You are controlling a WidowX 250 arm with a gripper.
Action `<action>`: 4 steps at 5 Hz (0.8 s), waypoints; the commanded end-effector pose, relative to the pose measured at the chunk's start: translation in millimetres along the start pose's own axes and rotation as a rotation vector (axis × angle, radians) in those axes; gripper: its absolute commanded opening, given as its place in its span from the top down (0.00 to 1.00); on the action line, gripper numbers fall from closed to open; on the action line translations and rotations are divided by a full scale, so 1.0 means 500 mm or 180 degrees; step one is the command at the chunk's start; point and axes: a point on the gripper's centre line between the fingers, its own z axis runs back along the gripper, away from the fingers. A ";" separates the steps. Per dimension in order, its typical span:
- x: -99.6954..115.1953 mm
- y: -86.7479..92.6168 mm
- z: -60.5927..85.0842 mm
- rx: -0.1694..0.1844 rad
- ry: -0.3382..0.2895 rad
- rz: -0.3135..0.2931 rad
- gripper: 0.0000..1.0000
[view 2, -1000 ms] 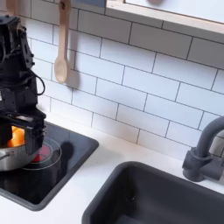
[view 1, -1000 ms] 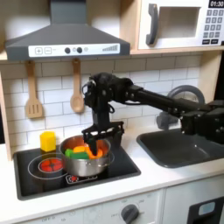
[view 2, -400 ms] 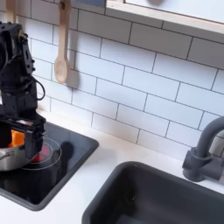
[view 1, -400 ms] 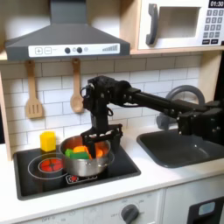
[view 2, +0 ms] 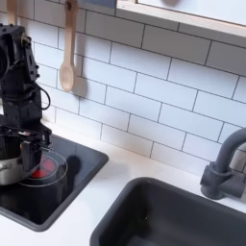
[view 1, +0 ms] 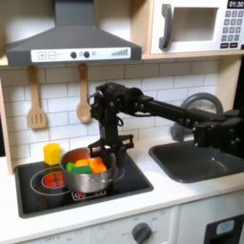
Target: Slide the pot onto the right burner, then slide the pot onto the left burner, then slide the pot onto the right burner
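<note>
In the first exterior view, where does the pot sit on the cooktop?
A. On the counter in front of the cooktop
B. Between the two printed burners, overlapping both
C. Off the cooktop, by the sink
B: in the first exterior view the pot straddles the middle of the cooktop, with the gripper at its rim.

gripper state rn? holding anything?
Gripper: down at the pot's rim, apparently shut on it; the jaws' exact closure is hard to make out in both exterior views.
</note>
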 end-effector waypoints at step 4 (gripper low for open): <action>0.004 -0.001 0.003 -0.0034 -0.0024 0.0020 1.00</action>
